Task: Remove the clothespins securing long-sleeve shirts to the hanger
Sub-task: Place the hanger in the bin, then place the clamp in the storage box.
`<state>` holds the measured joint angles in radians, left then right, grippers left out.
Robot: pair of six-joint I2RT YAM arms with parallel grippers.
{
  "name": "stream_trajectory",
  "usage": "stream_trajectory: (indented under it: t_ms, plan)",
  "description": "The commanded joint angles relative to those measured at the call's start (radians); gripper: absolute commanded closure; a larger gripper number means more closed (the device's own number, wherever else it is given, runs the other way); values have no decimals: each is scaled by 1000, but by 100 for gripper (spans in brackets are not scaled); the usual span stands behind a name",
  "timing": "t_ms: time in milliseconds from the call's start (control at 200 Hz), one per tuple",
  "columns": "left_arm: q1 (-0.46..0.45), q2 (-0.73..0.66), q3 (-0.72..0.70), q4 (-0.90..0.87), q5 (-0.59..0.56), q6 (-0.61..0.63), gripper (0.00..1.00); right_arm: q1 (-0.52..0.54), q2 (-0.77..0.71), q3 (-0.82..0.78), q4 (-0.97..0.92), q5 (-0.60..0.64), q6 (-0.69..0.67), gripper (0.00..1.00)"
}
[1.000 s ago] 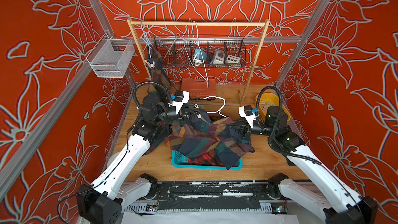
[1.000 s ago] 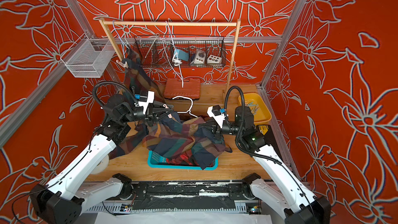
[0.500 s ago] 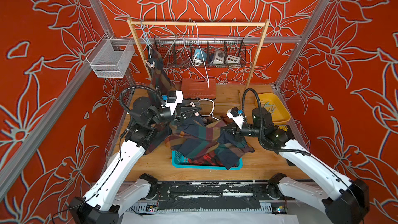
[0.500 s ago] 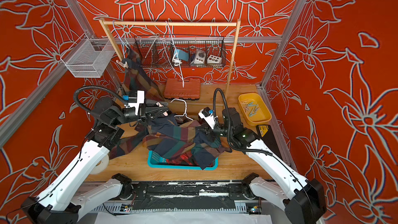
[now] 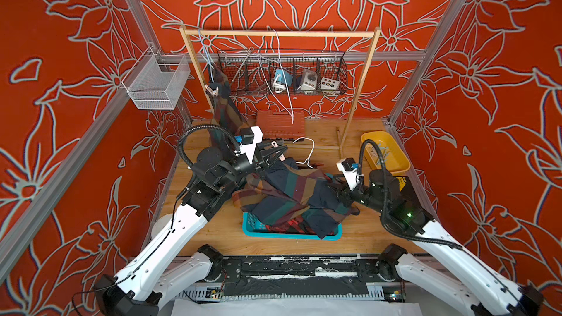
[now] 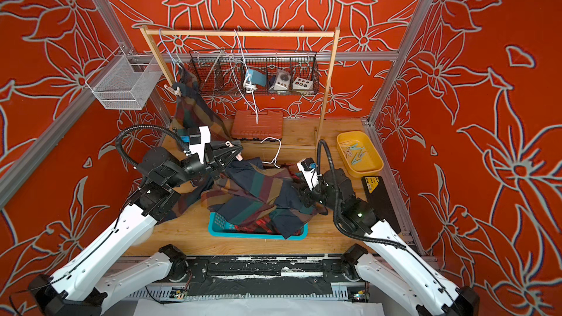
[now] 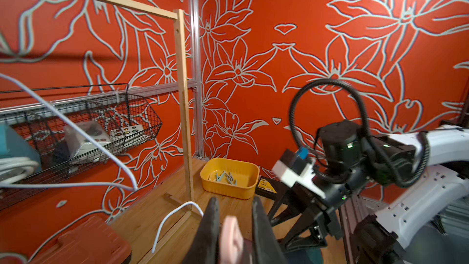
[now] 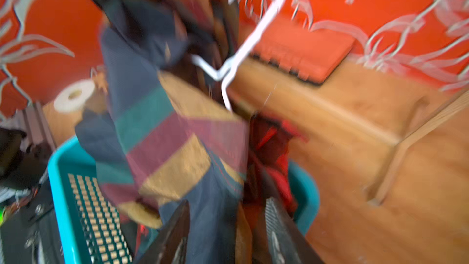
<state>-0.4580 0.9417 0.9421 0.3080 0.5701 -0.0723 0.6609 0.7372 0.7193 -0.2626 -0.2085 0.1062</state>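
Clothespin, pale pink, sits clamped in the left jaws, likely being squeezed free of the plaid shirt, whose fabric hangs between the parted right jaws, apparently placed to steady it.

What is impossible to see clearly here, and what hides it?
- Right wrist view: blurred; whether the right gripper holds the dark plaid shirt is unclear.
- Both top views: the red-and-black shirt lies mostly under it.
- A top view: clothespins in the yellow tray are too small to count.
- Left wrist view: the frame edge cuts off the pink clothespin in the left gripper.
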Motion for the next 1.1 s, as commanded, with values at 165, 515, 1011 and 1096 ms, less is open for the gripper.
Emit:
stream_trajectory:
  t_ms: [165,515,1011,1096]
  plan:
    - [-15,37,-11,75,-154,-89,100,188,58,151,178,183,-119,51]
    - [-21,39,-9,58,-179,-88,100,299,389,379,381,144,-180,53]
    - [-21,39,-22,64,-165,-84,100,312,593,517,462,123,-177,53]
    - [-21,39,-21,67,-164,-83,100,312,617,537,465,118,-175,54]
